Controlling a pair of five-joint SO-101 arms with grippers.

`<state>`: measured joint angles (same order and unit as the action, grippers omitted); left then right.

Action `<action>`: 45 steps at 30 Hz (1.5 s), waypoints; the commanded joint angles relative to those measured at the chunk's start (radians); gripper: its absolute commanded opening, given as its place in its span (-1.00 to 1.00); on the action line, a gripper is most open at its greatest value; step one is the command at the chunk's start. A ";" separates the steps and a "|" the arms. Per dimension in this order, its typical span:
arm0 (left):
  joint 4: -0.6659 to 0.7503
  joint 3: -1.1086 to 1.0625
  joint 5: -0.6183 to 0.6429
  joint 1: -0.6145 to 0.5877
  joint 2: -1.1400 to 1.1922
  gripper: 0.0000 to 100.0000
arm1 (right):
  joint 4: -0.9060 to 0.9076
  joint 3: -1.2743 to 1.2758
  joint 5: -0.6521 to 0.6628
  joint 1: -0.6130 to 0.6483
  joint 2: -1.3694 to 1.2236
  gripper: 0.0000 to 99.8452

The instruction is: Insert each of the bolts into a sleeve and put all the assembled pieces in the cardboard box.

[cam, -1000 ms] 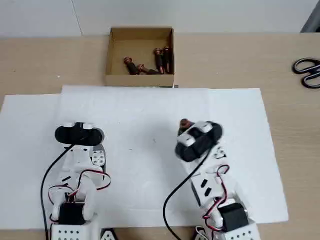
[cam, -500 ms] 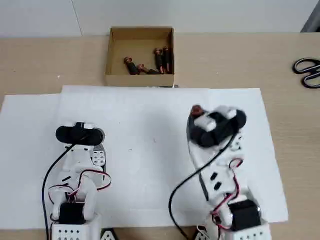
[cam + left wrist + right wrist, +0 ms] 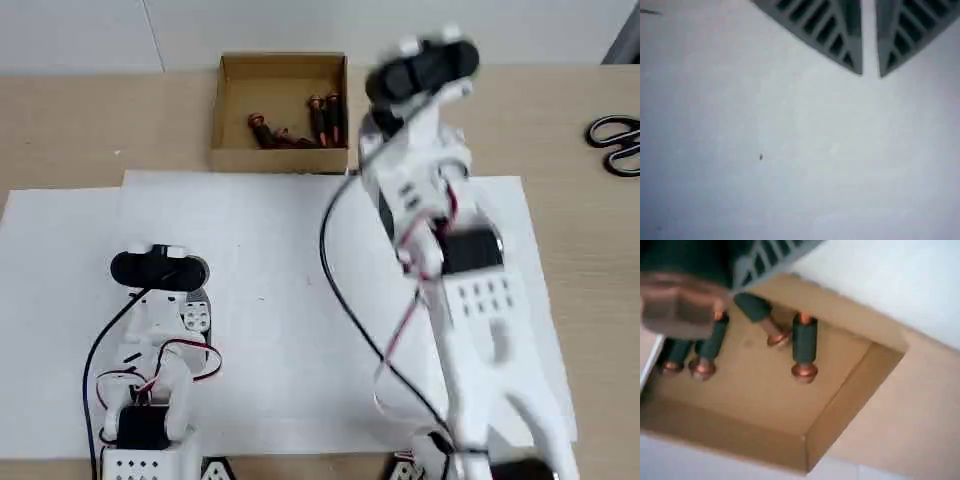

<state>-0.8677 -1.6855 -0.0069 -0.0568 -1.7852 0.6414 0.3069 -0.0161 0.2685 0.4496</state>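
Change: right claw [image 3: 715,282], clamped on sleeved bolt [image 3: 677,302], swung forward beside cardboard box [image 3: 842,402]; left claw [image 3: 870,72] nearly together, unmoved.

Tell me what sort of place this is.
Probably a robotics lab or workshop bench: a wooden table under a white sheet, a cardboard box of sleeved bolts, scissors aside.

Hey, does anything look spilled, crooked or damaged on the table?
Nothing stands out. Four copper bolts in dark sleeves lie inside the brown cardboard box, none spilled; the right gripper holds a fifth sleeved bolt nearby.
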 commanded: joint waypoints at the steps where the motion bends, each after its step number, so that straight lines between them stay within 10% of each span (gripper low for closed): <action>1: 0.005 0.004 0.003 -0.008 -0.008 -0.99 | -0.056 -0.256 -0.015 -0.008 -0.174 -1.00; 33: 0.005 0.004 0.003 -0.008 -0.008 -0.99 | -0.432 -0.861 0.025 0.113 -1.078 -0.98; 41: 0.005 0.004 0.003 -0.008 -0.008 -0.99 | -0.369 -0.861 0.040 0.111 -1.092 -0.40; 45: 0.005 0.004 0.003 -0.008 -0.008 -0.99 | -0.369 -0.862 0.044 0.108 -1.089 -0.44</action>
<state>-0.8677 -1.6855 -0.0069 -0.0568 -1.7852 0.2716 -0.5002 0.0161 0.3744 -0.6628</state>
